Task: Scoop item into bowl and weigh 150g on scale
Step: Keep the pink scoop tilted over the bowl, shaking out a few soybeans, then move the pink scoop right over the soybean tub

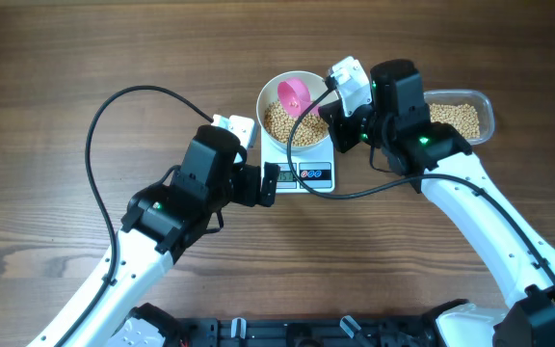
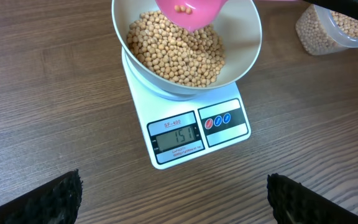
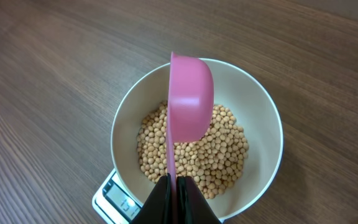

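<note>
Listing left to right | my left gripper: spread wide, empty, facing scale | scale: reads 157, carries bowl | bowl: beans heaped inside | pink scoop: above bowl, long axis running straight back to my right gripper, clamped on its handle, nearer arm | tub: farther right

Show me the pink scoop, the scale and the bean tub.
scoop [image 3: 190, 93]: right wrist view, back of its cup.
scale [image 2: 178, 135]: left wrist view, its display.
tub [image 2: 319, 38]: left wrist view, clear side wall.
</note>
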